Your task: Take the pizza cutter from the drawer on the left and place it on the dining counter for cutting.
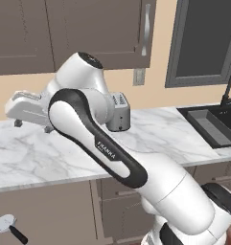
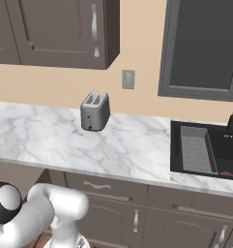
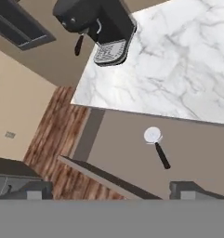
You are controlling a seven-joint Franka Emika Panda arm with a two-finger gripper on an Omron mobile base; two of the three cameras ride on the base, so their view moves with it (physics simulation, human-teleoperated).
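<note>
I saw the pizza cutter lying flat in the open drawer — wheel toward the marble table, black handle pointing away from it. My fingers stood wide apart above the drawer's near edge, holding nothing — a coffee machine sat on the table's corner.

White arm bent sharply leftward, hand level, jaws spread wide, empty.

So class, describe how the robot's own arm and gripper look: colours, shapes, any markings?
The arm has glossy white rounded shells, black bands at its joints and small "FRANKA" lettering on one black band. The gripper has two small dark grey blocky fingertips. No cables show.
</note>
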